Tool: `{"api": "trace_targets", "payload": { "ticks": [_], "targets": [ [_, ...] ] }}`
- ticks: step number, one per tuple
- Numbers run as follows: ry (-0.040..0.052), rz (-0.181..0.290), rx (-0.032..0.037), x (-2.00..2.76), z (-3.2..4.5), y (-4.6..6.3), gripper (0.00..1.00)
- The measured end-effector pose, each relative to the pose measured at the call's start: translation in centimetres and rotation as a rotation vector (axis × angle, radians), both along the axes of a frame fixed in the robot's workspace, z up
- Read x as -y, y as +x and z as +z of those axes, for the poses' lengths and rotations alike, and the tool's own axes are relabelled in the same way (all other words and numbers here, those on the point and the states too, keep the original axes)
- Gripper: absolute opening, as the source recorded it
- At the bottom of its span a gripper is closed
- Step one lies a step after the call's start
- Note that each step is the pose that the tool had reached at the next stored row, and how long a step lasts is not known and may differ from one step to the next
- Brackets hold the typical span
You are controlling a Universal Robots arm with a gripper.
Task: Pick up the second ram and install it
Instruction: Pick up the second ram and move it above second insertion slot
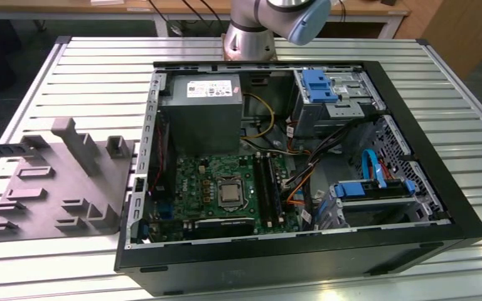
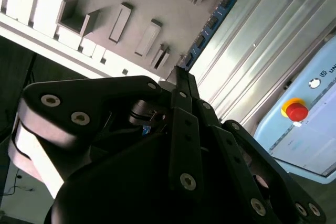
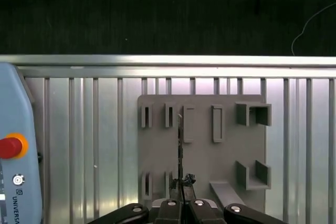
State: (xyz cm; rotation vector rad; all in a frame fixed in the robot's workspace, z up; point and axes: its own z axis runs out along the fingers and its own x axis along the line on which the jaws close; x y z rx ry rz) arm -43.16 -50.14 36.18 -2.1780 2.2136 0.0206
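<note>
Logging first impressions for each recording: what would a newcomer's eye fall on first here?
In the exterior view, an open computer case lies on the slatted table, green motherboard bared, with a grey slotted plate on the exterior view's left. In both wrist views the black gripper is shut on the thin blue second ram, that plate behind it; a pale pendant with a red button sits nearby.
</note>
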Motion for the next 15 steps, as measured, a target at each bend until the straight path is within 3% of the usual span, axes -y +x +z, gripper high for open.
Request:
{"api": "trace_targets", "payload": {
  "ticks": [15],
  "targets": [
    [-0.0005, 0.000, 0.0001, -0.08, 5.94, 0.0, 0.11]
  ]
}}
